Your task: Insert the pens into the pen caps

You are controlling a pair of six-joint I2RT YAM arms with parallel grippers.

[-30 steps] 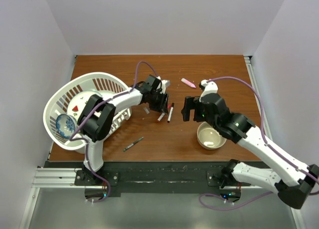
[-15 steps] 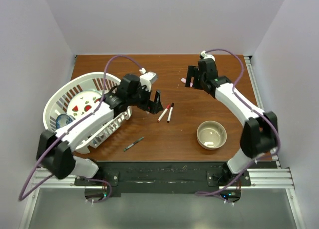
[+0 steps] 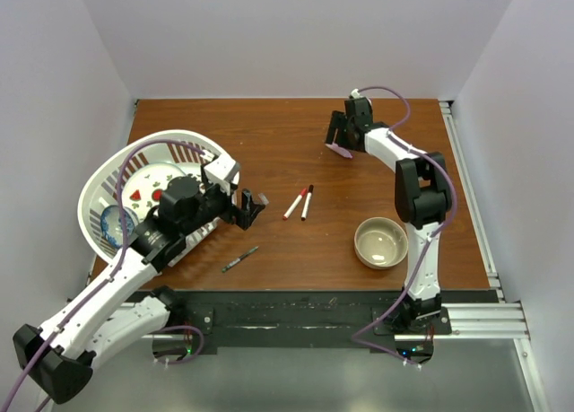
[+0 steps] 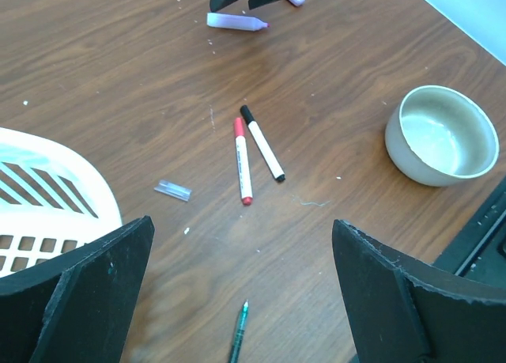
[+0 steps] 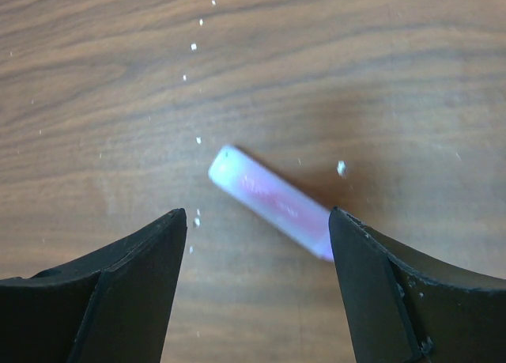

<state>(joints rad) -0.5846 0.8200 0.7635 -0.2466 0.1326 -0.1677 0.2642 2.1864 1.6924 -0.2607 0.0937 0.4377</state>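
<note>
**Two robot arms over a wooden surface scattered with markers**

The brown wooden surface (image 3: 224,129) is carrying the loose pens, a bowl and a basket.

The right arm is reaching to the far side. Its right claw (image 5: 258,213) is hovering low over the thick pink marker (image 5: 273,201), with its jaws standing apart. The marker is lying flat in the gap between the two black fingers (image 5: 111,292), slanted, and is touching neither one.

The left claw (image 3: 252,206) is hanging above the surface on the left, just right of the white plastic slatted basket (image 3: 193,143). Its jaws are spread wide and are holding nothing.

Near the middle of the surface two white-barrelled markers are lying side by side, almost touching. One is showing red ends (image 4: 243,161) and the other black ends (image 4: 262,142). Just left of them, apart from both, a small pale translucent cap (image 4: 172,190) is lying on its side.

Nearer the arms' bases, the thin dark grey pen (image 3: 240,258) is lying alone at a slant.

A round beige ceramic bowl (image 3: 381,242) is sitting upright on the near right, well apart from every pen.

The basket is tilting on the far left and is holding a white plate printed with strawberries (image 3: 148,189).
</note>
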